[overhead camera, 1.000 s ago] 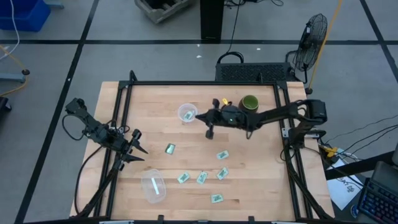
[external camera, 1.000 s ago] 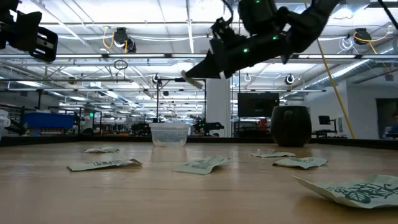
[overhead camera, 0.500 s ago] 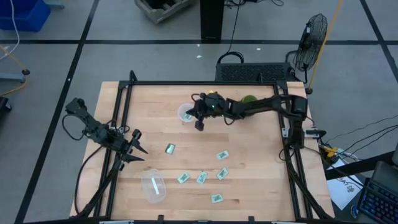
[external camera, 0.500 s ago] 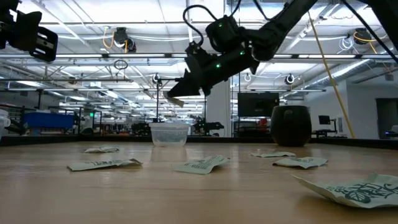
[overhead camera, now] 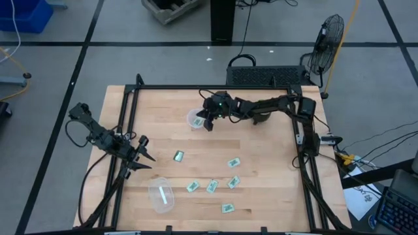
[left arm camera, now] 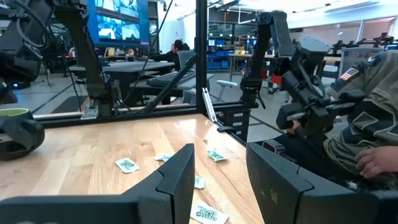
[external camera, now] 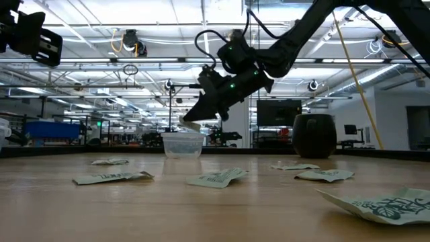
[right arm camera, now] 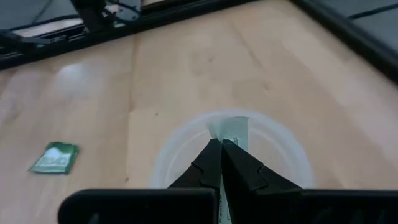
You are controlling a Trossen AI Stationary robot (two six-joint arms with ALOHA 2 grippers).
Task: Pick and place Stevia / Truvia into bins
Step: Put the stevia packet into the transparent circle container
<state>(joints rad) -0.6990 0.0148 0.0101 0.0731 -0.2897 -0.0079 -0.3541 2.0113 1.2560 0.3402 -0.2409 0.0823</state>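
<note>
Wooden table [overhead camera: 261,163], right pincer [right arm camera: 221,144] clenched on a white sachet [right arm camera: 231,132] sticking out past its tips, round cup [right arm camera: 231,155] directly beneath, green sachet [right arm camera: 55,157] well off to one side, left pincer [left arm camera: 219,168] released, waiting far off.

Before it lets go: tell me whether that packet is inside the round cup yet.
Not yet. The shut right gripper holds the packet above the round cup.
</note>
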